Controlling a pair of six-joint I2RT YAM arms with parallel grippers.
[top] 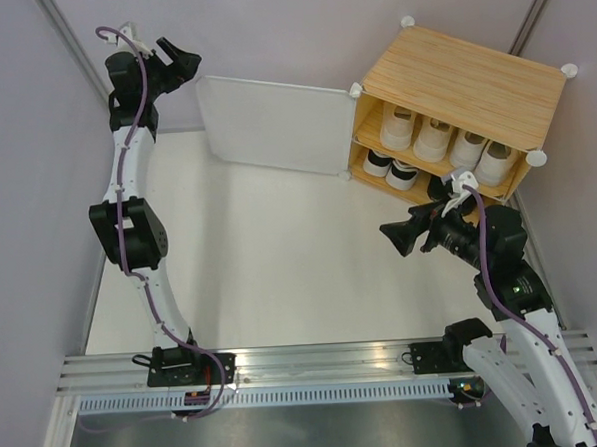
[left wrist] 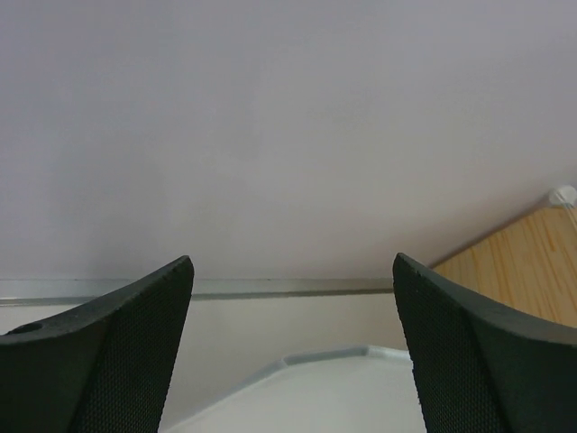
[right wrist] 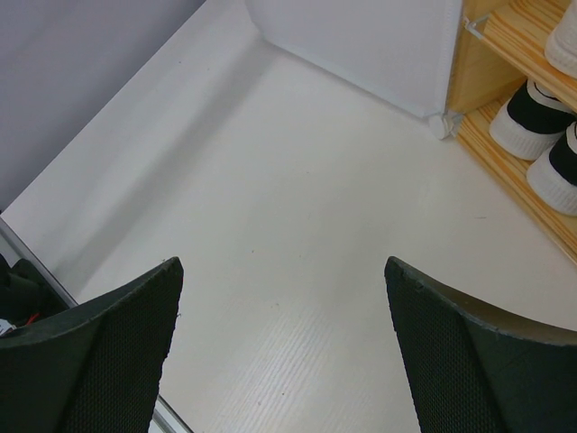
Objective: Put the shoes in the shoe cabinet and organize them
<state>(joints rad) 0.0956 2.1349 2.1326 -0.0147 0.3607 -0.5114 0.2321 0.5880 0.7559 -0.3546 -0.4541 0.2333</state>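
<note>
The shoe cabinet (top: 461, 80) stands at the back right, with a wood-grain top. Its white door (top: 273, 123) is swung open to the left. Several white and cream shoes (top: 444, 141) sit toe-out on the upper shelf. Two white shoes with black trim (top: 391, 169) sit on the lower shelf (right wrist: 505, 153) and show in the right wrist view as well (right wrist: 532, 117). My left gripper (top: 180, 57) hangs open just above and left of the door's top edge (left wrist: 361, 354), holding nothing (left wrist: 293, 262). My right gripper (top: 399, 236) is open and empty over the white floor in front of the cabinet (right wrist: 281, 263).
Grey walls (top: 24, 148) close in the left and the back. An aluminium rail (top: 326, 362) carrying both arm bases runs along the near edge. The open door stands upright across the back of the white table (top: 281, 264).
</note>
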